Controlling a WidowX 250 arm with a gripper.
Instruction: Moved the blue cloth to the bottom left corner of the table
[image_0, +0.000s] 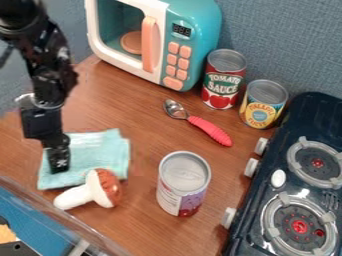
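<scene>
Hanging over the pale-blue, squarish fabric cloth (100, 151), your black, boxy, plastic-looking gripper (59, 164) seems placed to shift it cornerward; you cannot tell whether its jaws are closed.

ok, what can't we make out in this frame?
All camera view:
- cloth: patch hidden behind the gripper, lower edge partly behind the toy mushroom
- whether the gripper holds the cloth: contact too dark and small
- microwave: top cut off by top edge
- stove: right side cut off by right edge
</scene>
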